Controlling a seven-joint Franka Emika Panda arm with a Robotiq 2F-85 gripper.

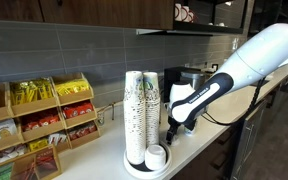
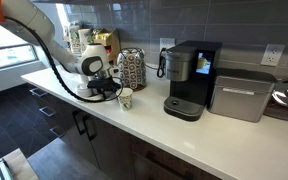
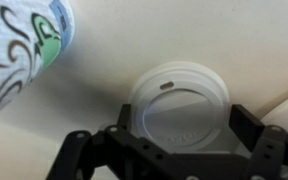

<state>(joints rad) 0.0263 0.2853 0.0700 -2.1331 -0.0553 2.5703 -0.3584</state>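
Note:
A white plastic cup lid with a sip hole lies flat below my gripper. The jaws are open, with one black finger on each side of the lid. I cannot tell whether they touch it. In both exterior views the gripper hangs low over the counter beside a small white-topped cup. Tall stacks of patterned paper cups stand close by. One patterned cup fills the upper left of the wrist view.
A black coffee machine and a silver box appliance stand further along the white counter. A wooden rack of snack packets stands by the tiled wall. The cup stacks rest on a round white tray.

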